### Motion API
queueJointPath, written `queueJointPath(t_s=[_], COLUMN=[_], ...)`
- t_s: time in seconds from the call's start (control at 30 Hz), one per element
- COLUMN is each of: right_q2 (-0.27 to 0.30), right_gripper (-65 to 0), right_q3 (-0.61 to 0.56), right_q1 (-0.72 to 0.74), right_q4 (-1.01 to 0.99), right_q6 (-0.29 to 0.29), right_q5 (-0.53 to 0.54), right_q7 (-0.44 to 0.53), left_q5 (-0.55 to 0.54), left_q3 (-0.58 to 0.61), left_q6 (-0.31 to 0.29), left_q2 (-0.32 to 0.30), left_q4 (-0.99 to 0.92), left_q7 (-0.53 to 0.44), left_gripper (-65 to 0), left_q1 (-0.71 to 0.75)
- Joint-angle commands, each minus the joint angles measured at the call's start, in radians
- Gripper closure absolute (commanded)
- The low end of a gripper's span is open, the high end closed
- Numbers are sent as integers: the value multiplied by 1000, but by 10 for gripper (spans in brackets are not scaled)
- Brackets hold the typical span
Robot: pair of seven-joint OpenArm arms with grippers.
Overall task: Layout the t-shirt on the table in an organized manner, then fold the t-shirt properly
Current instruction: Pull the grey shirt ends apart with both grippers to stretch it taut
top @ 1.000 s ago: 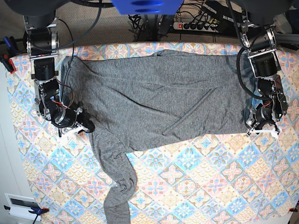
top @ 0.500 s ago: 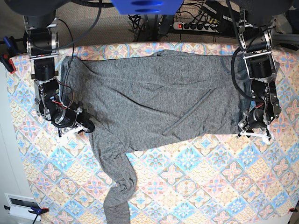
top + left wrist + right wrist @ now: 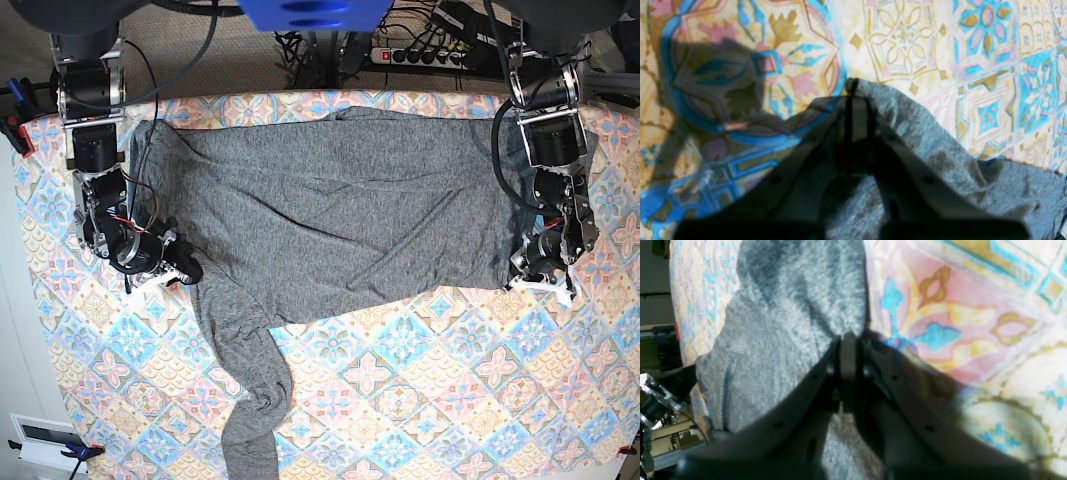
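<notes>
Pastel diamond-tiled table (image 3: 420,400) carries the heathered dark-grey knit t-shirt (image 3: 330,210), spread flat across its far half, one long sleeve trailing toward the near edge. Left gripper (image 3: 857,88) pinches the shirt's corner; right gripper (image 3: 849,340) is clamped on its opposite edge.

In the base view the t-shirt's (image 3: 340,210) long sleeve runs off the frame at 6 o'clock. Both wrist views show blurred, dark fingers (image 3: 826,160) hiding the cloth beneath them.
</notes>
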Motion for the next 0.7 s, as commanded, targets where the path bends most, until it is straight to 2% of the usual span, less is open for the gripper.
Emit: queueJointPath(t_s=[0.0,0.33,0.53,0.67], right_q2=[3,2,2,2], right_gripper=[-1,-1,-1,-1], right_q3=[-2,-2,-6,-3], right_q1=[10,8,8,7], right_q4=[4,18,222,275], right_q6=[-8,-8,-12,-12], right_q5=[-27,-27,-27,-27], right_q7=[-38,-38,-38,-38], left_q5=[-61,-61,-64,-107], left_q3=[12,10,9,9], left_q6=[-36,-35,-36,-36], left_q2=[37,37,31,29], left_q4=[-7,-5,1,102], left_q7=[116,119,119,120], left_gripper=[0,0,0,0], left_q1=[0,2,2,23])
